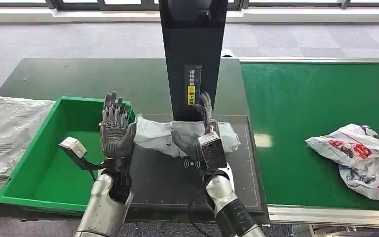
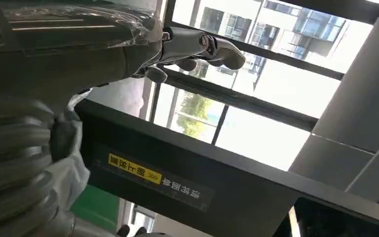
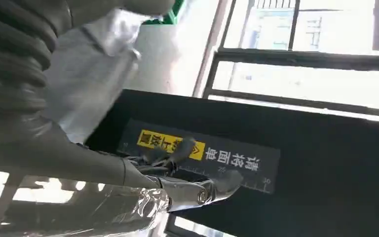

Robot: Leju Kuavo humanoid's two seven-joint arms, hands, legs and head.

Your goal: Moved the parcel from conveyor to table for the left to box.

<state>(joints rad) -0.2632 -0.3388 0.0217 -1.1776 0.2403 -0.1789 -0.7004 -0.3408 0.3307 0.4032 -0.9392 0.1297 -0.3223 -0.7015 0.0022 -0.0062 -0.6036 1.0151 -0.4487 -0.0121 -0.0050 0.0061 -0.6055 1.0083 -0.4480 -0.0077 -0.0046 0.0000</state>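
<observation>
A crumpled grey parcel [image 1: 160,134] lies on the black platform [image 1: 168,182] at the foot of a black post [image 1: 192,54]. My left hand [image 1: 116,129] stands at the parcel's left end, fingers straight up and apart, palm toward it. My right hand [image 1: 205,138] is at the parcel's right part, fingers upright against the post and thumb reaching across the plastic. The parcel [image 3: 94,64] sits between the thumb and the straight fingers of my right hand [image 3: 79,163]. In the left wrist view a bit of the parcel [image 2: 74,168] shows beside my left hand [image 2: 79,49].
A green bin [image 1: 27,158] stands just left of the platform, beside my left arm. A grey plastic sack [image 1: 5,128] lies further left. On the right runs the green conveyor [image 1: 316,108], carrying a white parcel with red print [image 1: 360,158].
</observation>
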